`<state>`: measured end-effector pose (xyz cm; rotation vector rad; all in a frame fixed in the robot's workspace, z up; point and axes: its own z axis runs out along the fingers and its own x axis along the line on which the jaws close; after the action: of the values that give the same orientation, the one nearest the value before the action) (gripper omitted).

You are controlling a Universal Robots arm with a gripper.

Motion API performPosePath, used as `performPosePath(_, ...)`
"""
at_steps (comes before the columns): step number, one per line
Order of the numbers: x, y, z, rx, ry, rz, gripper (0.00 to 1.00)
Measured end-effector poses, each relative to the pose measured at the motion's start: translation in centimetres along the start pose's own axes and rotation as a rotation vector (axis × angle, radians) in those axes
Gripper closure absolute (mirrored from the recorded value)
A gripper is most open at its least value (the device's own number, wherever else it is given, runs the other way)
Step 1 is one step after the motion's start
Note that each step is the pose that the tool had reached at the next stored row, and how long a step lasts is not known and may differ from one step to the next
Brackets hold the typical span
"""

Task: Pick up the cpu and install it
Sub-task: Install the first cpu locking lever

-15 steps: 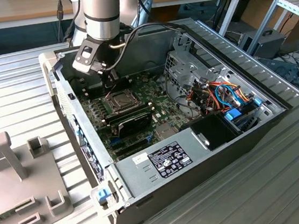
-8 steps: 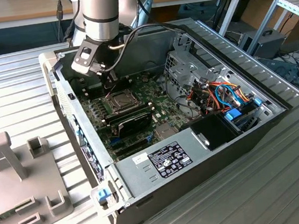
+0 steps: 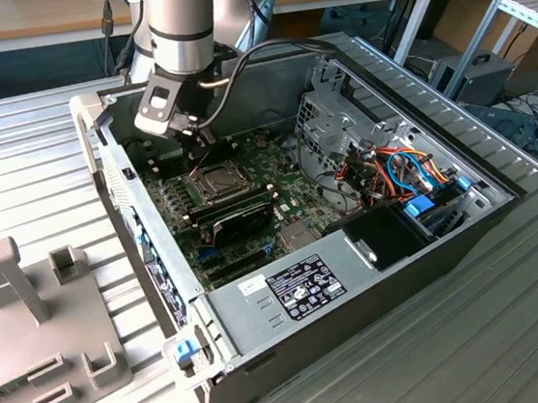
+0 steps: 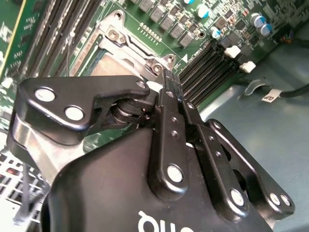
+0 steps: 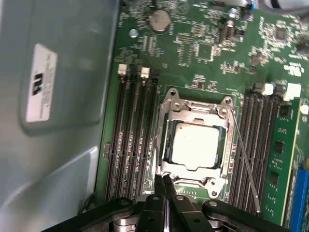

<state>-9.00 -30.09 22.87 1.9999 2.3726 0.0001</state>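
The ribbed metal tabletop (image 3: 478,333) filled the lower part of the exterior view, with wooden benches (image 3: 34,19) and shelving across the top edge. On it sat the open computer case (image 3: 375,277), centre frame, its green motherboard (image 3: 176,197) exposed. The robot arm (image 3: 180,17) came down from the upper middle into the case. In the first wrist view, the square socket frame (image 5: 195,145) lay at centre with the cpu (image 5: 195,145) seated inside it, silver top up. The jaws (image 5: 163,182) stood together, tips touching, at the frame's lower edge in that picture, just beside the cpu and holding nothing. In the second wrist view the jaws (image 4: 166,79) pointed at the socket frame (image 4: 125,43) in the upper middle.
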Motion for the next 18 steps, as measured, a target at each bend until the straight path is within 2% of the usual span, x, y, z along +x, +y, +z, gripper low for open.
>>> performPosePath(6,0.0,0.0,0.0,-0.0034,0.0029,-0.117,0.89)
performPosePath(9,0.0,0.0,0.0,-0.0054,0.0046,-0.186,0.89)
performPosePath(11,0.0,0.0,0.01,-0.0075,0.0064,-0.257,0.89)
performPosePath(18,0.0,0.0,0.01,-0.0119,0.0101,-0.407,0.89)
